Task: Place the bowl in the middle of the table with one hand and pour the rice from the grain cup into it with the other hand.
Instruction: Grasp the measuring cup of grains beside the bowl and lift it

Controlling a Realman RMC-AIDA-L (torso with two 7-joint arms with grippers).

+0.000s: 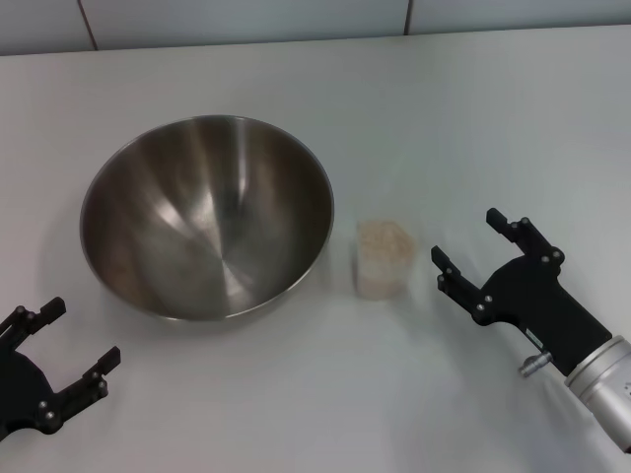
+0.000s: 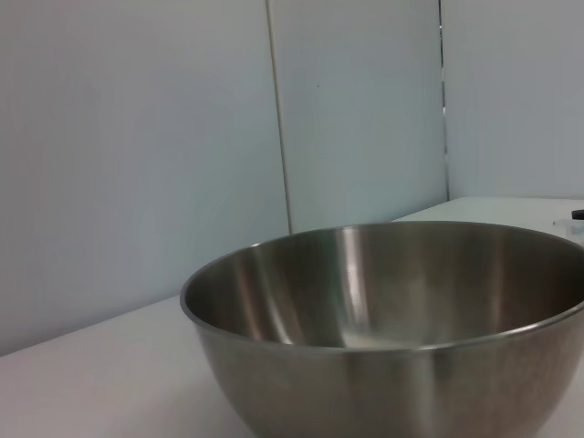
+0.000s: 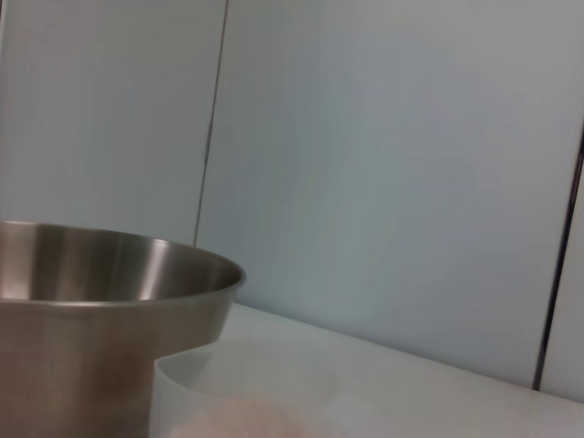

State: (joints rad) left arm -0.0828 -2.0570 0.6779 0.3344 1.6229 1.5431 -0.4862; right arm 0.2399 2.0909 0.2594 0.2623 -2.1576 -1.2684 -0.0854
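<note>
The large steel bowl (image 1: 207,217) stands on the white table (image 1: 473,118), left of centre; it is empty inside. It also fills the lower part of the left wrist view (image 2: 392,319) and shows in the right wrist view (image 3: 82,319). The clear grain cup (image 1: 383,258) stands upright just right of the bowl, full of pale rice (image 1: 383,238); its rim shows close in the right wrist view (image 3: 246,383). My right gripper (image 1: 471,248) is open, just right of the cup and apart from it. My left gripper (image 1: 57,340) is open near the front left, below the bowl and apart from it.
A grey panelled wall (image 1: 246,18) runs behind the table's far edge. Bare tabletop lies behind the bowl and to the right of the cup.
</note>
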